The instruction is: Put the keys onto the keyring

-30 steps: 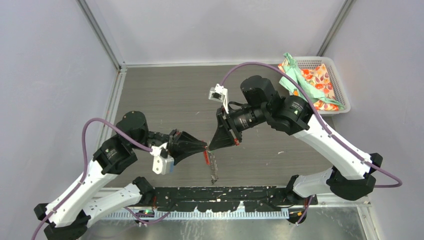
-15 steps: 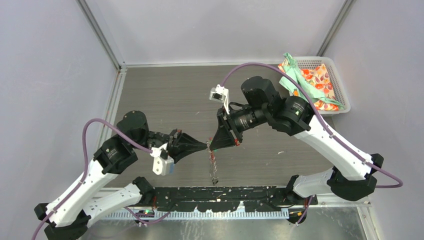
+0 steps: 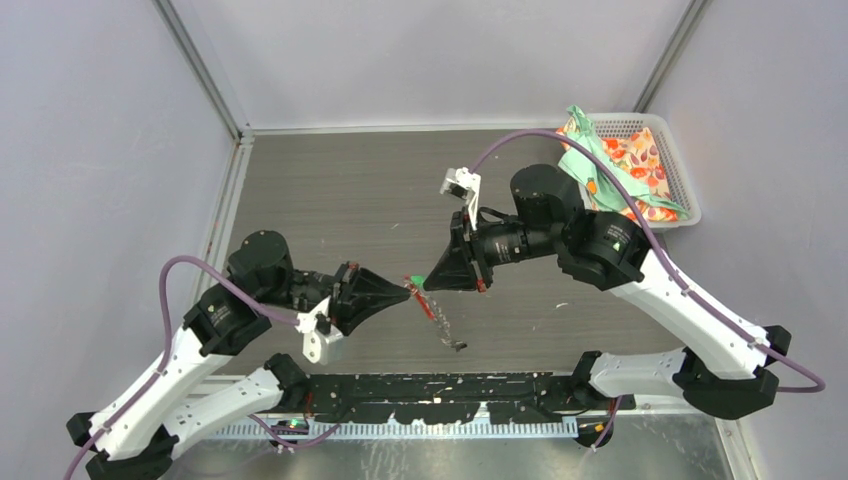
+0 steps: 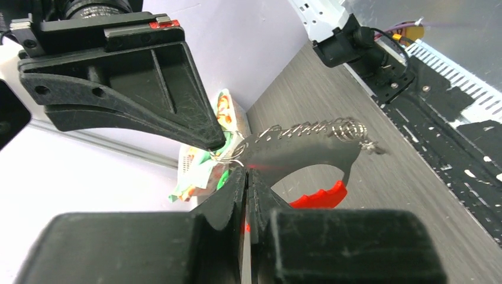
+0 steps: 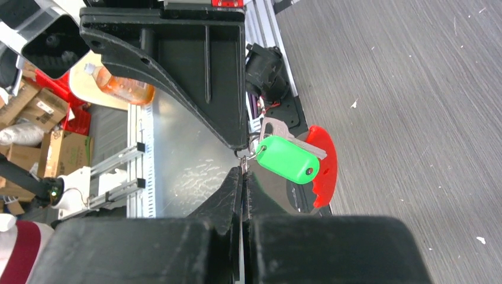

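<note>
Your left hand [image 3: 404,289] is closed on the keyring [image 3: 441,322] at its red tab [image 5: 322,168]. The keyring dangles above the centre of the worktop [image 3: 330,200], toward the near edge. Your right hand [image 3: 429,283], tip to tip with the left, pinches the green-tagged key [image 5: 288,158] by its small ring.

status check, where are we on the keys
Both shut: left gripper on keyring, right gripper on green-tag key, tips meeting mid-air. Keyring's chain and red tab dangling. No black-tag key in sight. Nothing in the way.
</note>
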Motion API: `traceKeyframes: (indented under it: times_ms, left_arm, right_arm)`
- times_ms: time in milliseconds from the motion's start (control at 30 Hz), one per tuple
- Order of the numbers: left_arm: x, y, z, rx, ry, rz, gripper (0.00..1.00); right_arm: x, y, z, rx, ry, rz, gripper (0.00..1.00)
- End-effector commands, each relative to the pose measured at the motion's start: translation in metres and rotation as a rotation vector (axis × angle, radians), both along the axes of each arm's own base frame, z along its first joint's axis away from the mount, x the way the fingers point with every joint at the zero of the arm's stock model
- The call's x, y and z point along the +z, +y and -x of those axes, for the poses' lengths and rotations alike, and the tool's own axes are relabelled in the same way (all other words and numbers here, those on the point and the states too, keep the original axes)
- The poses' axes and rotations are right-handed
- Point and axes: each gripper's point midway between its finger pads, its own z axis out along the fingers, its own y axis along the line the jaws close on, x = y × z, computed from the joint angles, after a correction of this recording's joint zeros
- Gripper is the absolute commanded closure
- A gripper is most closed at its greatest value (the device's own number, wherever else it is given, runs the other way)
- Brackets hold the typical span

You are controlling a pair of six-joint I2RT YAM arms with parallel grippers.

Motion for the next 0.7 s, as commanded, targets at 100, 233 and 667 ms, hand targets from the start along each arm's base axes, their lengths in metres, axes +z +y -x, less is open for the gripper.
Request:
traceKeyframes:
  times_ms: [100,233,667]
  left_arm:
    - [-0.010,-0.003,0.005,-0.015,0.077,-0.034,0.74]
    - [-0.003,-0.002,-0.006,0.087,0.219,-0.032,0.66]
    - [0.053,-0.017,-0.023,0.178,0.630,0.082,0.65]
  right_arm:
    - [0.038,0.007,-0.010,-0.061,-0.060,-0.204,0.99]
    - [0.040,-0.002,-0.015,-0.113,-0.123,-0.247,0.99]
    - [0.034,-0.007,-0.015,-0.050,-0.373,-0.316,0.99]
